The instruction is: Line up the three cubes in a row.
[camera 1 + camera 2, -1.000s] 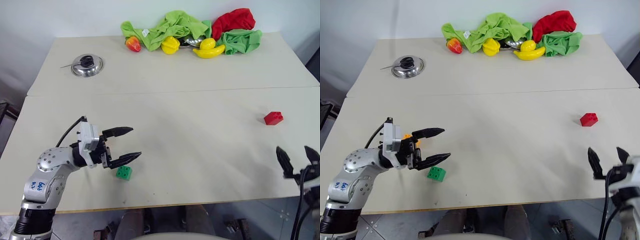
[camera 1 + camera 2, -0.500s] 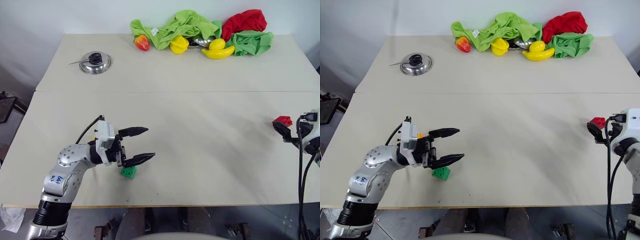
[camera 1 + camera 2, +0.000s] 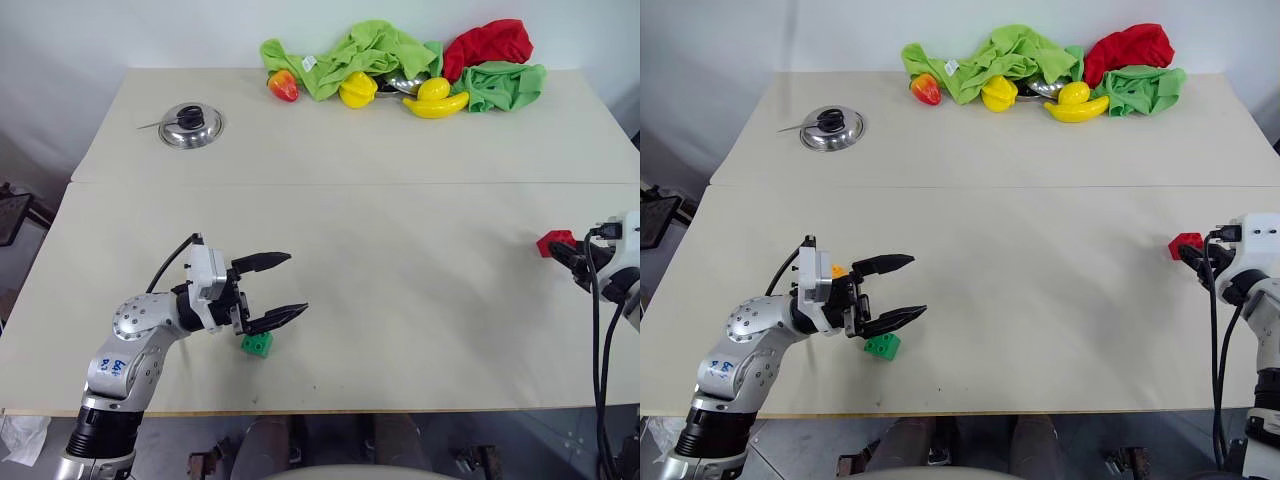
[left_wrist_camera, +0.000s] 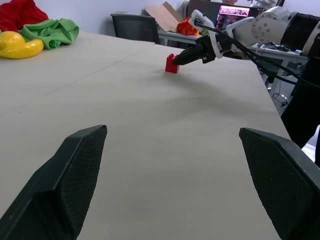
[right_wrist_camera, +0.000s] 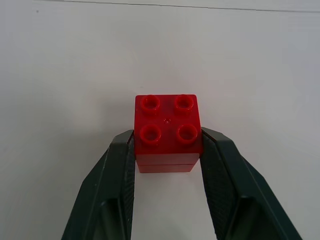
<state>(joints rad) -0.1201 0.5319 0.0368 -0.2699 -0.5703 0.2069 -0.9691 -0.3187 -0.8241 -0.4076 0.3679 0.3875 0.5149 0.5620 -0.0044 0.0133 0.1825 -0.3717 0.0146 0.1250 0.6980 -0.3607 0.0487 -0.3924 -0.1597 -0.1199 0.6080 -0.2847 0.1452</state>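
The right pincer [image 5: 167, 155] is clenched on the red cube [image 5: 167, 131], one finger pressed against each side wall, studs up, the cube sitting on the tabletop [image 3: 400, 250] near its right edge. The side grip at the cube's near half appears chosen so the piece can be carried without tipping. The green cube [image 3: 256, 344] lies near the front left of the tabletop, just below the lower fingertip of the left pincer [image 3: 280, 288], which stands released with fingers spread wide and holds nothing. The orange-yellow cube [image 3: 838, 270] is partly hidden behind that pincer, close to the green one. Judgement: two cubes already sit near each other at left, so the red one, well apart at right, is the piece to bring over.
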